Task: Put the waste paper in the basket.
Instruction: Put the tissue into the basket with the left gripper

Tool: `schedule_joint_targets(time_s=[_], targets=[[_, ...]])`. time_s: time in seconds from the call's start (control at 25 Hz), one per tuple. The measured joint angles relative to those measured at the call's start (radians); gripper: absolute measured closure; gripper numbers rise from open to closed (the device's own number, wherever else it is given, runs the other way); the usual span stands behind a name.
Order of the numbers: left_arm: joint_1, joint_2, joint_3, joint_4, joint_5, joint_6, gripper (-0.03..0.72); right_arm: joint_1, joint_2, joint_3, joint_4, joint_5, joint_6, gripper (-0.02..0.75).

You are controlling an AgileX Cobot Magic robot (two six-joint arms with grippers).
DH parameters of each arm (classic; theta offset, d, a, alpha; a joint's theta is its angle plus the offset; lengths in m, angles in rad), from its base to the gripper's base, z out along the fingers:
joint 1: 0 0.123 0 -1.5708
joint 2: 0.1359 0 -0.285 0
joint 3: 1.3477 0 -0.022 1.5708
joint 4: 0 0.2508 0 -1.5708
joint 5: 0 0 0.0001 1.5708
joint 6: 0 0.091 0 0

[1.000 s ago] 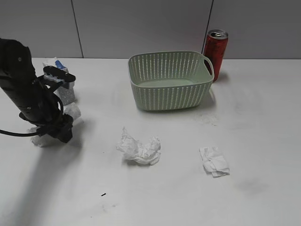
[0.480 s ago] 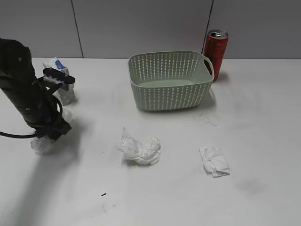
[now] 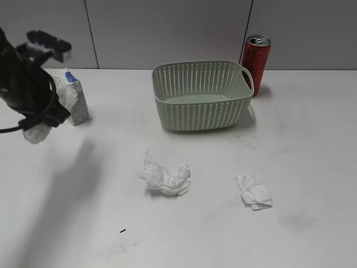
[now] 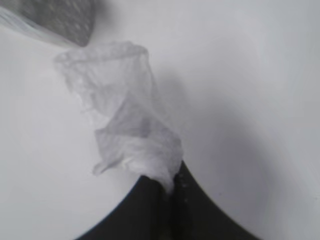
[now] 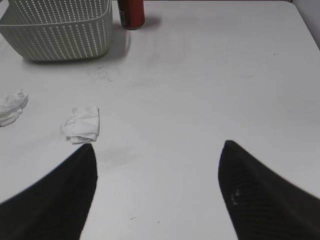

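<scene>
My left gripper (image 3: 42, 121) is shut on an elongated waste paper wad (image 3: 35, 133) and holds it in the air at the far left. In the left wrist view the wad (image 4: 125, 125) hangs from the shut jaws (image 4: 167, 187). A bulky wad (image 3: 165, 177) lies on the table in front of the pale green basket (image 3: 202, 106). A small flattish wad (image 3: 254, 191) lies to its right and also shows in the right wrist view (image 5: 82, 124). My right gripper (image 5: 157, 160) is open and empty above bare table; it is out of the exterior view.
A white-and-blue speckled pack (image 3: 71, 100) stands at the left, just behind my left gripper. A red drink can (image 3: 255, 57) stands behind the basket's right corner. The basket (image 5: 57, 30) and can (image 5: 131, 12) also show in the right wrist view.
My left gripper has risen from the table with the elongated wad, almost straight up. The other wads, basket and can have not moved.
</scene>
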Motion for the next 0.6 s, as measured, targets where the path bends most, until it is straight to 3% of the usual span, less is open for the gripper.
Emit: schedule_joint_targets(time_s=[0.28,0.6], targets=[[-0.05,-0.086,-0.213,-0.001,0.043,0.084,0.691,0.0,0.0,0.0,0.0,0.0,0.001,0.166],[-0.151,0.107,-0.584,-0.054,0.054,0.085,0.692,0.0,0.0,0.0,0.0,0.0,0.001,0.166]])
